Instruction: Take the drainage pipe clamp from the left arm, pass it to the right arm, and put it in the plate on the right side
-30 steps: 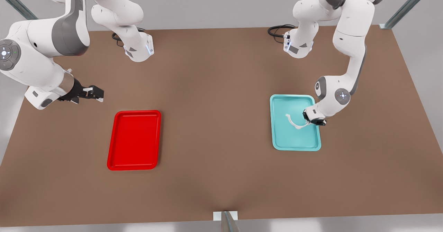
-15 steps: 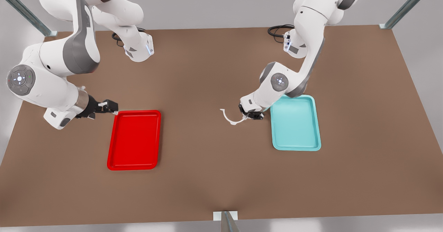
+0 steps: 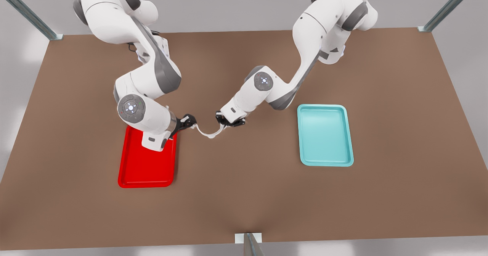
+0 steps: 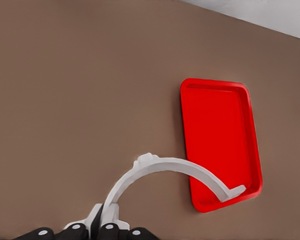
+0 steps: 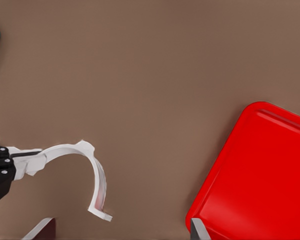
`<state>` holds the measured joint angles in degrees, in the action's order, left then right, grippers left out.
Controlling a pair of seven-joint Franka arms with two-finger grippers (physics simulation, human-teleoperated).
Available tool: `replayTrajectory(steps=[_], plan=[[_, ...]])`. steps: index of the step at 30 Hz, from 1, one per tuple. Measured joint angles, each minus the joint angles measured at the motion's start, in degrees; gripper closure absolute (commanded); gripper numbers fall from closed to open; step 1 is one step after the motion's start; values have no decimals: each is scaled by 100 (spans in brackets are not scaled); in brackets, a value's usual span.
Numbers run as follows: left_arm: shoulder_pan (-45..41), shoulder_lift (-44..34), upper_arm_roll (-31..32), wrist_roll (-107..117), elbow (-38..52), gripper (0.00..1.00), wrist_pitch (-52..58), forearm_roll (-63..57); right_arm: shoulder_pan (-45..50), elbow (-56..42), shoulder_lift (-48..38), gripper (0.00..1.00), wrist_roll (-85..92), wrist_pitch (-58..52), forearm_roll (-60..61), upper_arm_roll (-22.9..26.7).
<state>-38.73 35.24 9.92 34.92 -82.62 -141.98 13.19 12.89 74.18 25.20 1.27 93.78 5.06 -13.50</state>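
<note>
Left gripper pinched shut on one end tab of the drainage pipe clamp, held in the air between both arms, over the table. Right gripper spread wide, fingers either side of the free tab, not yet closed. Clamp looks light, thin, slightly springy, smooth plastic; likely twists if pinched mid-arc, so take the flat tab. Red plate just beside, under right arm; teal tray well apart
</note>
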Motion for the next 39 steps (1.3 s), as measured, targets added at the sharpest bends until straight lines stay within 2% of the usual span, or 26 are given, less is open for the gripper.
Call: replayTrajectory(steps=[6, 26, 28, 29, 31, 34, 35, 36, 37, 39], plan=[[-20, 16, -1, 722, 5, 79, -90, 8, 18, 253, 45, 0, -52, 157, 26, -218], [-56, 26, -7, 1968, 14, 79, -144, 9, 80, 422, 571, 2, -115, 465, 76, -283], [-55, 25, -9, 2033, 27, 79, -145, 9, 107, 425, 629, 8, -114, 515, 63, -282], [-55, 25, -8, 2063, 30, 79, -145, 9, 143, 458, 652, 16, -114, 542, 51, -282], [-55, 26, -9, 2120, 37, 79, -145, 7, 177, 511, 670, 51, -108, 586, 29, -280], [-54, 26, -8, 2198, 42, 79, -143, 1, 181, 527, 676, 75, -82, 629, 78, -275], [-54, 26, -9, 2222, 45, 79, -143, -1, 179, 528, 677, 79, -71, 640, 97, -274], [-54, 26, -9, 2245, 44, 31, -141, -10, 176, 529, 677, 79, -61, 650, 109, -273], [-54, 27, -6, 2261, 42, 0, -142, -118, 175, 529, 677, 79, -52, 657, 117, -274], [-60, 39, -1, 2279, 43, 0, -153, -314, 174, 530, 677, 79, -39, 672, 116, -277]])
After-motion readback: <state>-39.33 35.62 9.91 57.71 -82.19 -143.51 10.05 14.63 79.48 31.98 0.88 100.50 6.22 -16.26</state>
